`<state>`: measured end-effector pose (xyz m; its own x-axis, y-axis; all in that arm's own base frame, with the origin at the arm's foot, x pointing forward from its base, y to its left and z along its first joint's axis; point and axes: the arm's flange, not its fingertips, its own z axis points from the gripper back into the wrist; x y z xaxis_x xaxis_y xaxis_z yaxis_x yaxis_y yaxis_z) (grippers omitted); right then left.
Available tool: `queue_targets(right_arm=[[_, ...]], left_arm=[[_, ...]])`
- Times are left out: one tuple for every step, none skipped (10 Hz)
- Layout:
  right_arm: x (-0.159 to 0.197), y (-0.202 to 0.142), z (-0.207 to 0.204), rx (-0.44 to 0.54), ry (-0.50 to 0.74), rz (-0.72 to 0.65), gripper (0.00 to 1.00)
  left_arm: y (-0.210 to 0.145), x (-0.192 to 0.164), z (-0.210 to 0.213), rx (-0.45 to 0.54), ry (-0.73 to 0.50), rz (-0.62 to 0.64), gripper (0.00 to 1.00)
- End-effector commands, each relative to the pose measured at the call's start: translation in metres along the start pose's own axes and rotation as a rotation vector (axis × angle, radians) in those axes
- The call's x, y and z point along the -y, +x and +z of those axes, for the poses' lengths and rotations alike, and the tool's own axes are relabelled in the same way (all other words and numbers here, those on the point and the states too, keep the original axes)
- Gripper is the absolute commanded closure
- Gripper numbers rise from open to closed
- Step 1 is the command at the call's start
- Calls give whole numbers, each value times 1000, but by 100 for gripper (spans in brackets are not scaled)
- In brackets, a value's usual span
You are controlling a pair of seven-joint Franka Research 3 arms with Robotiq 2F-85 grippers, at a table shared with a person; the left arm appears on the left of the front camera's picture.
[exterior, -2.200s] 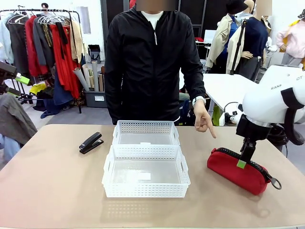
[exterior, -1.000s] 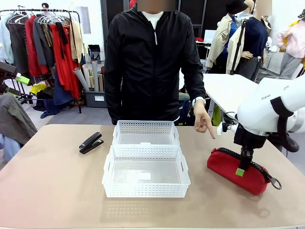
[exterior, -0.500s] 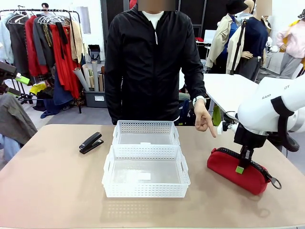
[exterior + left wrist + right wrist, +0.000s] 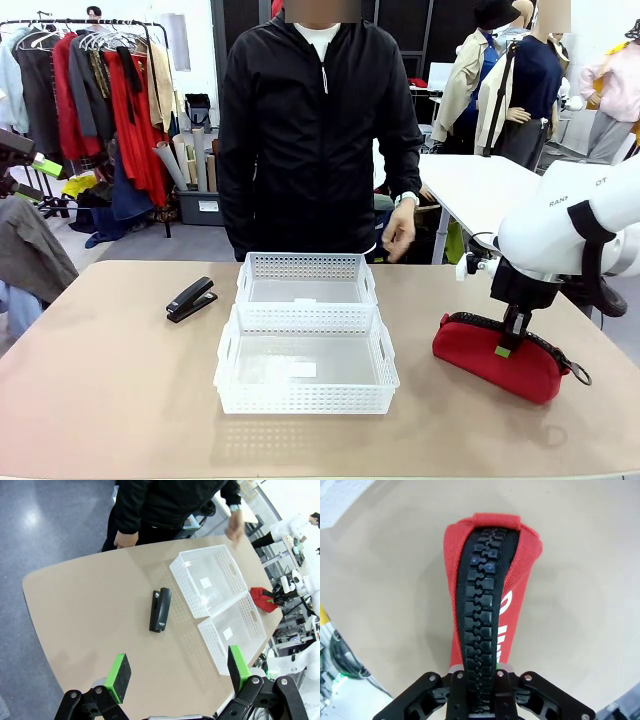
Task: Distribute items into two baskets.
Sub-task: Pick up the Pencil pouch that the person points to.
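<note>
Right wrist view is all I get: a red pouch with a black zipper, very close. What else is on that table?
Observer: Two white baskets stand end to end in the middle of the table, the near basket and the far basket, nothing in either.
Visitor: Where is the pouch from them?
Observer: The red pouch lies on the table to the robot's right of the near basket, apart from it.
Visitor: And the other arm?
Observer: The left pincer hangs open high over the table, looking down on a black stapler beside the baskets.
</note>
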<state>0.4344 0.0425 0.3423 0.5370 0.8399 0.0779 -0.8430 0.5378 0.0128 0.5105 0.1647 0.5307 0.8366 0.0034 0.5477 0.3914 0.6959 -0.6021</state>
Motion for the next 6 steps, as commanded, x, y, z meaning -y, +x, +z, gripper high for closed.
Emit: queue_targets(right_arm=[[0, 0, 0, 1, -1, 0, 100], [0, 0, 0, 1, -1, 0, 100], [0, 0, 0, 1, -1, 0, 100], [0, 0, 0, 1, -1, 0, 100], [0, 0, 0, 0, 0, 0, 100], [3, 0, 10, -37, -6, 76, 100]], left_arm=[[0, 0, 1, 9, -6, 2, 0], [0, 0, 1, 9, -6, 2, 0], [0, 0, 1, 9, -6, 2, 0], [0, 0, 1, 9, -6, 2, 0], [0, 0, 1, 9, -6, 2, 0], [0, 0, 1, 9, -6, 2, 0]])
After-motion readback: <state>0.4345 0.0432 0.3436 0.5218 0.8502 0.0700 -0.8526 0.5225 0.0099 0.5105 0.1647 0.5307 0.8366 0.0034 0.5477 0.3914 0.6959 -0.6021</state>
